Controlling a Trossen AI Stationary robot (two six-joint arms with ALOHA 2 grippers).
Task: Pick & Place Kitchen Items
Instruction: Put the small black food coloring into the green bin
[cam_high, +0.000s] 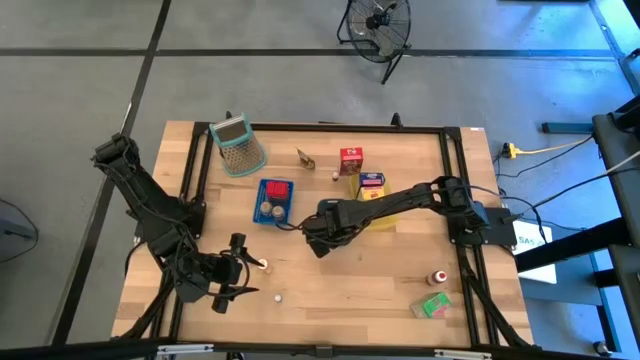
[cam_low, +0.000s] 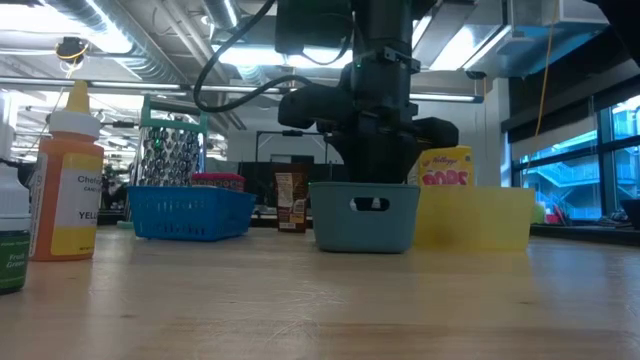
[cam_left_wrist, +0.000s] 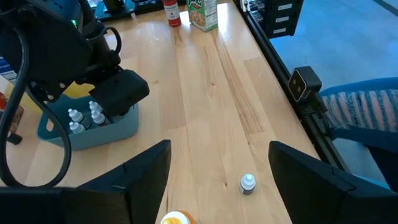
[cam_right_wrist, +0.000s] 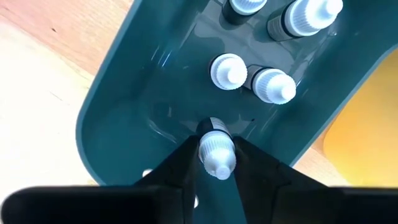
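My right gripper (cam_high: 318, 240) reaches down into the grey-blue tray (cam_right_wrist: 124, 106) and is shut on a small white-capped bottle (cam_right_wrist: 216, 155). Several more white-capped bottles (cam_right_wrist: 252, 78) stand in that tray. My left gripper (cam_high: 247, 277) is open and empty, well above the table's near left. A tiny white-capped bottle (cam_left_wrist: 247, 183) stands on the table between its fingers, farther off. An orange bottle (cam_left_wrist: 177, 218) stands close by it. A red-capped bottle (cam_high: 438, 277) and a green carton (cam_high: 432, 305) sit at the near right. My right gripper pinches the small bottle at its white cap (cam_right_wrist: 217, 163) between the two fingertips. The fingers come from above, pointing down into the tray's end. The bottle's dark body (cam_right_wrist: 211, 127) points away toward the tray floor; I cannot tell whether it touches it.
A blue tray (cam_high: 275, 200) holds a red thing and round pieces. The green-rimmed grater (cam_high: 238, 145) stands at the far left. A brown carton (cam_high: 305, 158), a red carton (cam_high: 350, 160) and a blue-purple carton (cam_high: 372, 183) on the yellow tray (cam_low: 480, 215) are at the far middle.
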